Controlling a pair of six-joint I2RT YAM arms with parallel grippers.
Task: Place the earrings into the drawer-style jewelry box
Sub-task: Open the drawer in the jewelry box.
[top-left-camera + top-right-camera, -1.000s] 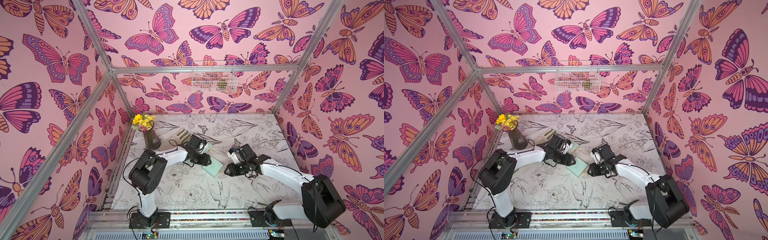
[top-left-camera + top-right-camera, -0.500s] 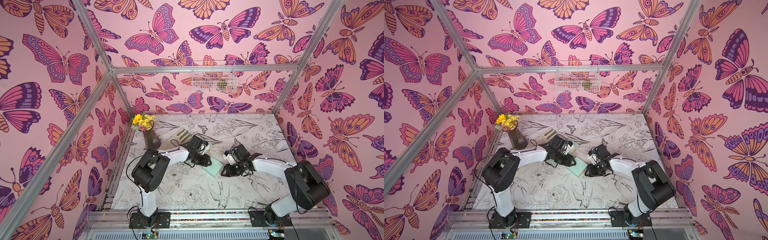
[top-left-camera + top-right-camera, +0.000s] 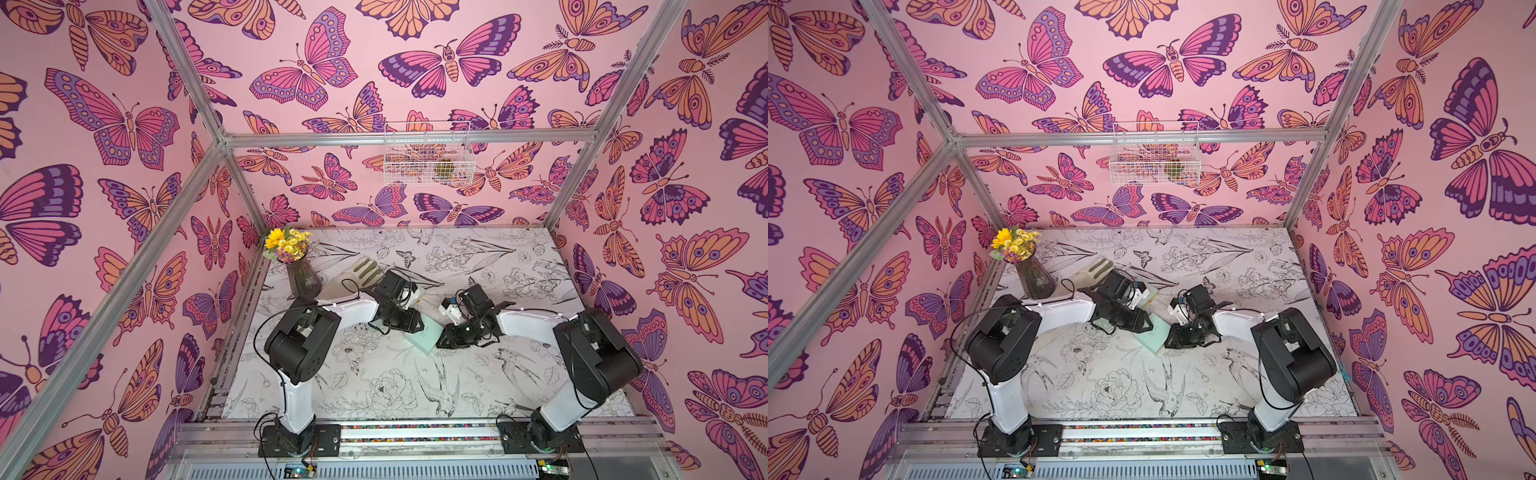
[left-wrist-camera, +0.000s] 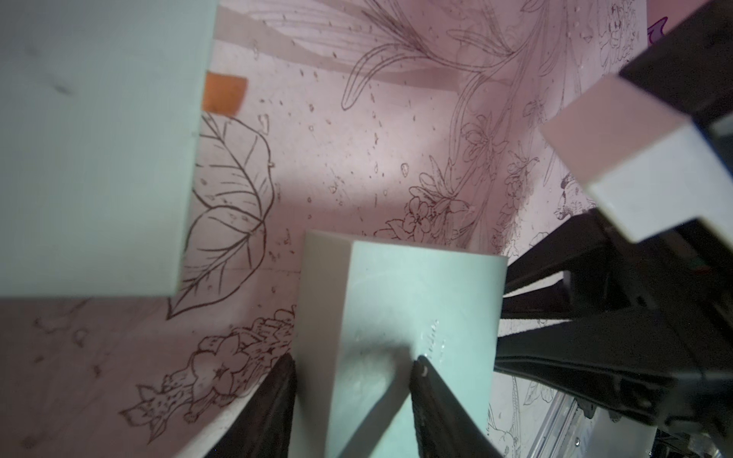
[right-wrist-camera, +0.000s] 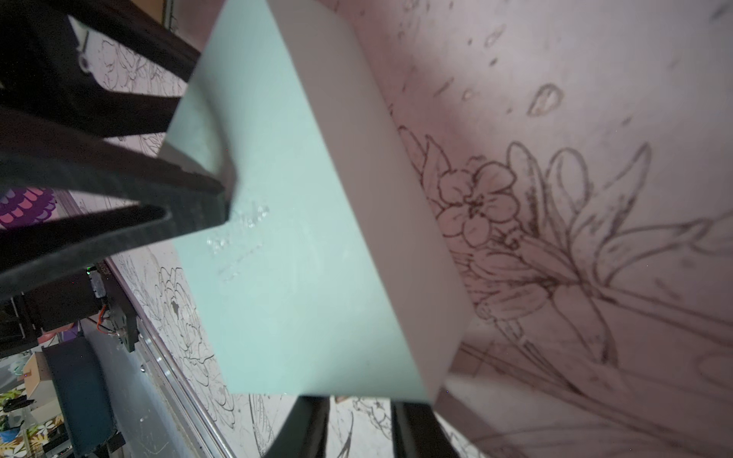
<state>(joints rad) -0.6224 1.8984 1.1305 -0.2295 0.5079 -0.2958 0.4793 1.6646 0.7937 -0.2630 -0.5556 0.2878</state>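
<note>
The left gripper (image 4: 353, 359) pinches the smooth, mint, slab-shaped jewelry box (image 4: 420, 293); for the right gripper (image 5: 361, 406) I cannot tell.

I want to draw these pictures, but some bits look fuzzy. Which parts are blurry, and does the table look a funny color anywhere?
Left wrist view: the big pale green block near the lens is blurry, the jewelry box sharper. Right wrist view: the table looks pinkish, with shadow beside the box. Both top views: crisp and evenly bright.
</note>
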